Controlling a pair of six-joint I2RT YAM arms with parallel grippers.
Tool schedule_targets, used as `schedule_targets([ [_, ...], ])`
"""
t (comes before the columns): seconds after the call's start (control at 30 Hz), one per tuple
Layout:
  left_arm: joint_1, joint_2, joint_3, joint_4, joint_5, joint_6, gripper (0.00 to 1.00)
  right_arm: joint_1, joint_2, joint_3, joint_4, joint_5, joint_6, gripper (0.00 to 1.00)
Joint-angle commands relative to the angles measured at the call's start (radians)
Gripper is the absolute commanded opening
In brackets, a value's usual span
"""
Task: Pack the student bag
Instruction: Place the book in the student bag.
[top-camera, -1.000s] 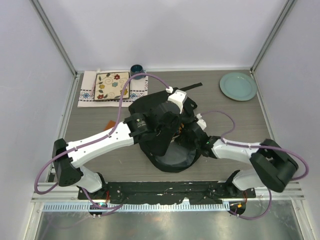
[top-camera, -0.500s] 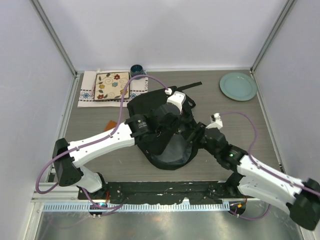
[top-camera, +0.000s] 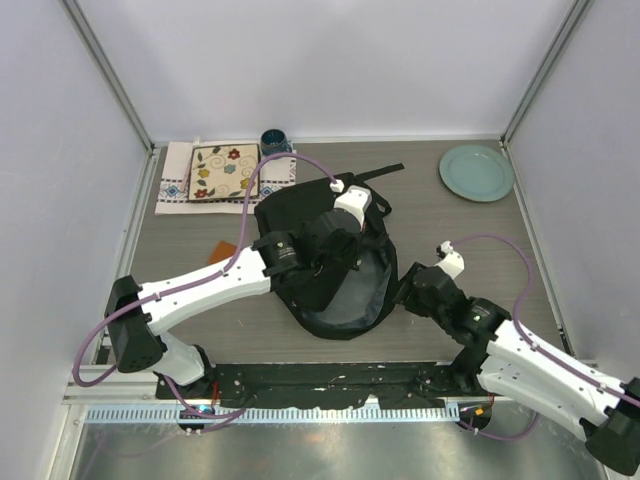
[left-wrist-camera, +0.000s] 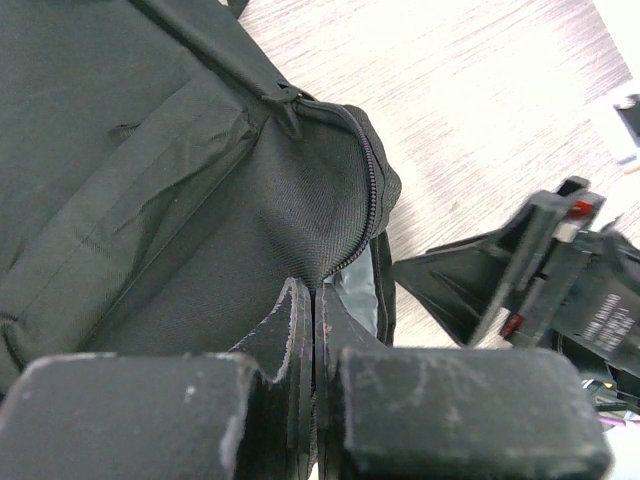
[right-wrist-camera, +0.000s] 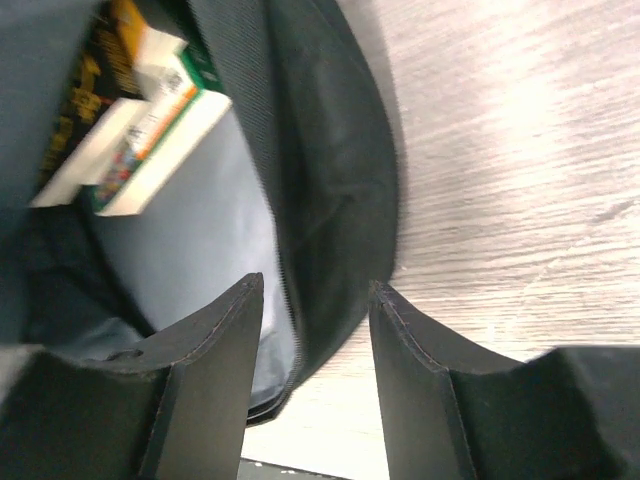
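Note:
The student bag (top-camera: 300, 215) lies in the middle of the table, black, with its mouth toward the near right. My left gripper (top-camera: 352, 258) is shut on the bag's zip edge (left-wrist-camera: 345, 200), holding the fabric up; the pinch shows in the left wrist view (left-wrist-camera: 315, 292). My right gripper (top-camera: 405, 293) stands open at the bag's right rim with the rim's edge showing between its fingers (right-wrist-camera: 215, 330). The right wrist view looks into the bag's grey lining (right-wrist-camera: 200, 220), where a book with green and yellow print (right-wrist-camera: 130, 110) lies.
A teal plate (top-camera: 476, 172) sits at the back right. At the back left are a patterned tile (top-camera: 225, 172) on an embroidered cloth (top-camera: 175, 185) and a dark blue cup (top-camera: 274, 140). An orange item (top-camera: 222, 251) peeks out beside the left arm.
My right gripper opened and pulled back out of the bag toward the near right. The left gripper kept its hold on the zip edge.

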Motion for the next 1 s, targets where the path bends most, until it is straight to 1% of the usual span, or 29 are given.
schedule_targets([
  [0.0, 0.003, -0.011, -0.008, 0.051, 0.015, -0.012, 0.0, 0.004, 0.097, 0.026, 0.086, -0.008, -0.04, 0.51],
  [0.07, 0.005, -0.006, -0.011, 0.051, 0.021, -0.013, 0.0, 0.004, 0.125, 0.02, 0.123, -0.012, -0.046, 0.51],
  [0.17, 0.003, -0.003, -0.017, 0.054, 0.026, -0.015, 0.0, 0.004, 0.179, 0.024, 0.154, -0.023, -0.046, 0.47],
  [0.2, 0.003, 0.0, -0.017, 0.056, 0.027, -0.015, 0.0, 0.004, 0.186, 0.024, 0.169, -0.032, -0.047, 0.4],
  [0.23, 0.003, 0.001, -0.019, 0.057, 0.029, -0.015, 0.0, 0.006, 0.191, 0.02, 0.18, -0.052, -0.046, 0.37],
  [0.3, 0.003, 0.009, -0.024, 0.065, 0.033, -0.015, 0.0, 0.004, 0.185, 0.002, 0.207, -0.068, -0.035, 0.33],
  [0.47, 0.003, 0.027, -0.024, 0.072, 0.047, -0.018, 0.0, 0.004, 0.159, -0.023, 0.22, -0.078, -0.026, 0.29],
  [0.5, 0.005, 0.03, -0.025, 0.075, 0.049, -0.018, 0.0, 0.004, 0.157, -0.025, 0.217, -0.077, -0.026, 0.25],
  [0.6, 0.003, 0.038, -0.024, 0.077, 0.053, -0.018, 0.0, 0.004, 0.154, -0.025, 0.212, -0.078, -0.03, 0.17],
  [0.67, 0.003, 0.04, -0.024, 0.076, 0.053, -0.016, 0.0, 0.003, 0.156, -0.023, 0.212, -0.077, -0.032, 0.16],
  [0.7, 0.003, 0.04, -0.022, 0.077, 0.053, -0.016, 0.0, 0.004, 0.16, -0.017, 0.21, -0.078, -0.035, 0.05],
  [0.73, 0.003, 0.04, -0.025, 0.076, 0.053, -0.015, 0.0, 0.004, 0.162, -0.014, 0.207, -0.08, -0.041, 0.01],
  [0.87, 0.003, 0.044, -0.031, 0.077, 0.056, -0.013, 0.0, 0.004, 0.183, 0.035, 0.14, -0.049, -0.067, 0.0],
  [0.9, 0.003, 0.046, -0.033, 0.074, 0.058, -0.015, 0.0, 0.004, 0.187, 0.07, 0.078, -0.034, -0.072, 0.0],
  [0.97, 0.003, 0.047, -0.045, 0.085, 0.072, -0.019, 0.0, 0.004, 0.187, 0.107, 0.008, 0.01, -0.076, 0.0],
])
